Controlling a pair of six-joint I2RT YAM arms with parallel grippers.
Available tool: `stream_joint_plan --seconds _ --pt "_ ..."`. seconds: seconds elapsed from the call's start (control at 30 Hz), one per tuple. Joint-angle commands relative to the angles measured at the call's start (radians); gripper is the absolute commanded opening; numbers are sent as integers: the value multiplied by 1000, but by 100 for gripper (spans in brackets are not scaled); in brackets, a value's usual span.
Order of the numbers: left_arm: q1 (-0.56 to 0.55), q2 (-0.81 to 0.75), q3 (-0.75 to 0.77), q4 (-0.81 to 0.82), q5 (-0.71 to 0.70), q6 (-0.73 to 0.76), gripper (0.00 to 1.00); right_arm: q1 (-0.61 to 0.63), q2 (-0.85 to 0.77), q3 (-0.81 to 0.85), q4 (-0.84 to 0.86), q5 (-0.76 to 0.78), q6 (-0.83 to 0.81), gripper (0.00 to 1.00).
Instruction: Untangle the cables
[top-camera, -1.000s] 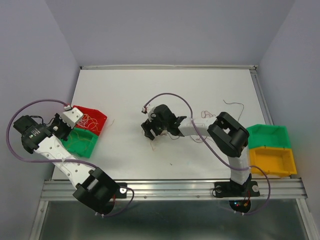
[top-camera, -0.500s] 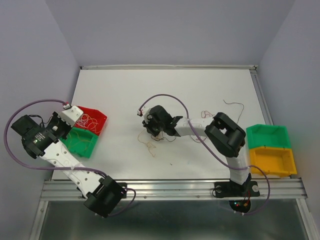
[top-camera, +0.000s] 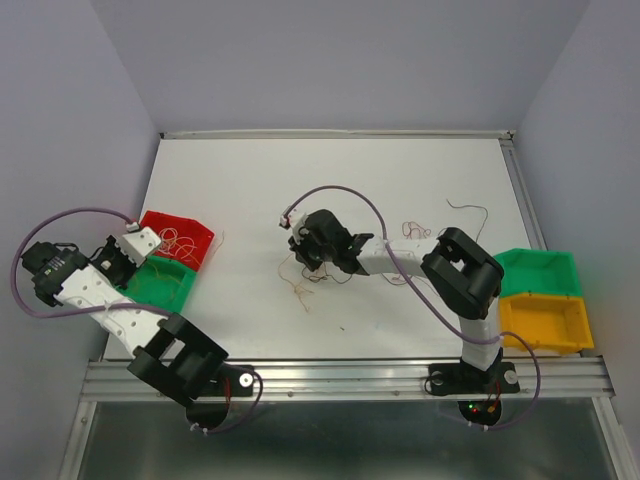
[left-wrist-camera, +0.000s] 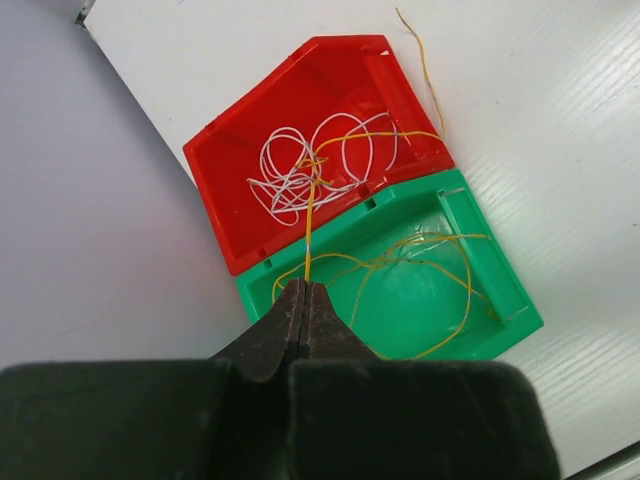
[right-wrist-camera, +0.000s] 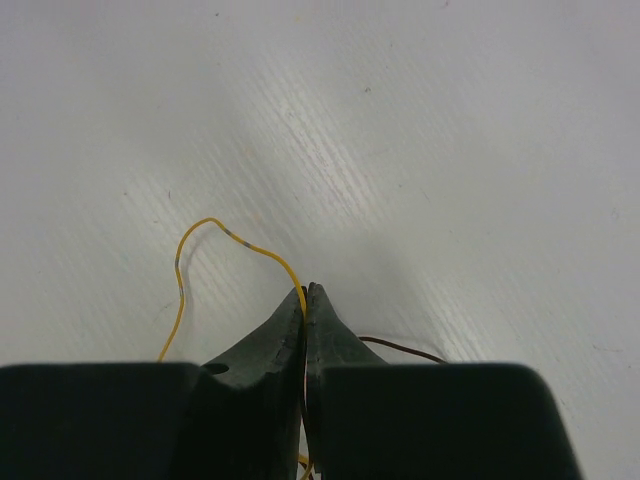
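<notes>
1. I saw the left jaws clenched on a yellow wire (left-wrist-camera: 308, 225) that ran up into the red bin (left-wrist-camera: 225, 205).
2. The right jaws were pinched shut on a looped yellow strand (right-wrist-camera: 212, 222) lying on the table (right-wrist-camera: 450, 150).
3. The top and right wrist views showed me the loose tangle (top-camera: 300, 288) near the right jaws.

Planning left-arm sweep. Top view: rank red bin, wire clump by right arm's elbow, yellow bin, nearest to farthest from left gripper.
1. Red bin, beside left gripper, far left.
2. Wire clump, right of centre.
3. Yellow bin, right edge.
</notes>
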Motion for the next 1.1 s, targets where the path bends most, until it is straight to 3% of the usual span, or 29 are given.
stream_joint_plan --seconds 0.0,0.17,0.2,0.33,0.6,0.9,1.07 --pt "19 -33 22 -63 42 108 0 7 -33 2 84 -10 29 6" --pt "49 -67 58 -37 59 70 0 8 -16 27 95 -5 52 6" --pt "63 -71 99 -2 53 -59 0 7 -11 31 96 -2 58 6" --pt "147 -112 127 212 -15 -272 0 7 3 45 104 27 63 6" --pt "158 -214 -7 160 -99 -141 0 7 -22 13 197 50 129 6" --pt "148 -88 58 -61 -101 34 0 7 -48 -21 219 59 137 6" --pt "131 -105 34 -61 -157 34 0 7 -50 -21 219 64 138 6"
